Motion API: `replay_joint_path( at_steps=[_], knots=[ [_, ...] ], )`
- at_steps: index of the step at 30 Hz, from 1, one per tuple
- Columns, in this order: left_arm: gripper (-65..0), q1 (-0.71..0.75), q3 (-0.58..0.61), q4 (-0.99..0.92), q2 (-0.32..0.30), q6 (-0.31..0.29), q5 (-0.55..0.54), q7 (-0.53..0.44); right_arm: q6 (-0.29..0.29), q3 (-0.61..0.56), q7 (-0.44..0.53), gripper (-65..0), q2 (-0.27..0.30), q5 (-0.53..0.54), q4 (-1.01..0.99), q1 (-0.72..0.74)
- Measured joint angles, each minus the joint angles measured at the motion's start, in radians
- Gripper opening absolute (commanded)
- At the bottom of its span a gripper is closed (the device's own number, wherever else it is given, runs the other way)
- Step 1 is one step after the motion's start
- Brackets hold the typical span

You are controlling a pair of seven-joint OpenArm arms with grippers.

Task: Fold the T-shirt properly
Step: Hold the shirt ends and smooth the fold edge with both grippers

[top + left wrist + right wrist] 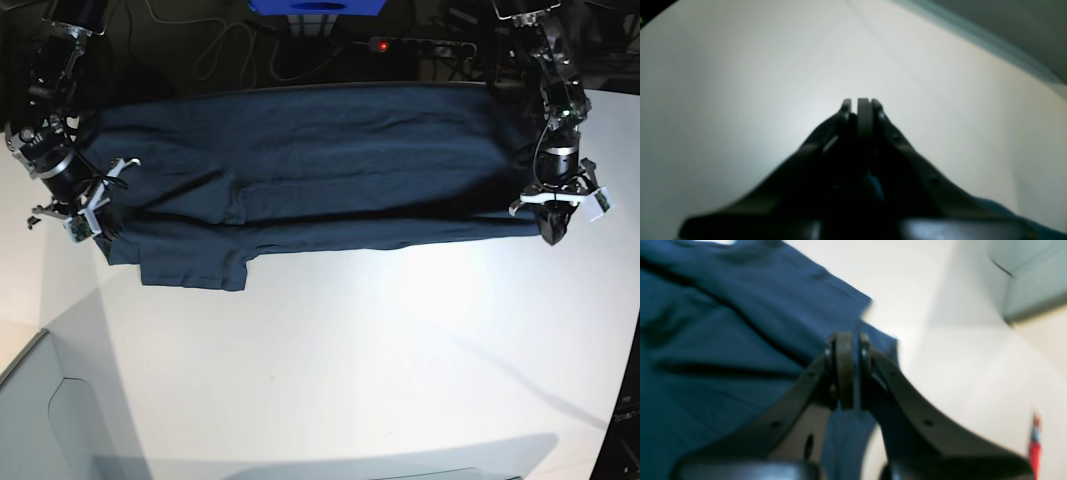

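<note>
- Lying spread sideways across the far half of the white table (330, 360): the dark blue T-shirt (320, 170), long edge running from one arm to the other.
- Showing one lengthwise fold under way, judging by the doubled band of cloth along the near edge and a sleeve (195, 268) poking out below it near the right arm.
- Hovering empty above the cloth at that end: the right gripper (100, 222), jaws closed down to a sliver with blue fabric (740, 340) lying below them in the right wrist view.
- Sitting at the opposite end of the same near edge: the left gripper (553, 232), jaws pressed together.
- Appearing to hold that corner in the base view, though the left wrist view shows only bare table past the tips (862, 106) and a scrap of blue at the frame's lower corner, so grip on cloth not certain there.
- Remaining, by this reading: laying the lifted edge flat, tucking the sleeves, then folding across the length to reach a compact rectangle.
- Standing early, perhaps a third of the way through.
</note>
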Motion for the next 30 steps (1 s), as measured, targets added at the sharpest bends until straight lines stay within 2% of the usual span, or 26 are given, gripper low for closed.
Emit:
replay_joint_path(
  at_steps=[8, 11, 15, 19, 27, 30],
  knots=[
    [-65.0, 0.023, 0.000, -0.013, 0.001, 0.000, 0.000, -0.001, 0.000, -0.023, -0.002, -62.9, -0.002, 0.000, 0.000, -0.017],
    [-65.0, 0.023, 0.000, -0.013, 0.001, 0.000, 0.000, -0.003, 0.000, -0.060, 0.000, -53.6, -0.005, 0.001, 0.002, -0.016],
    [-65.0, 0.020, 0.000, -0.013, 0.000, 0.000, 0.000, -0.004, 0.000, -0.063, -0.001, -35.8, -0.005, -0.003, 0.000, -0.011],
    [-65.0, 0.020, 0.000, -0.013, 0.001, 0.000, 0.000, -0.003, -0.001, -0.063, -0.001, -26.5, -0.005, -0.003, -0.074, 0.027],
    [-65.0, 0.020, 0.000, -0.013, 0.001, 0.000, 0.000, -0.004, 0.000, -0.063, 0.003, -27.1, 0.000, 0.000, -0.215, 0.096],
    [-65.0, 0.020, 0.000, -0.013, 0.001, 0.000, 0.000, -0.004, 0.000, -0.063, 0.000, -34.3, 0.000, -0.006, -0.226, 0.109]
  ],
)
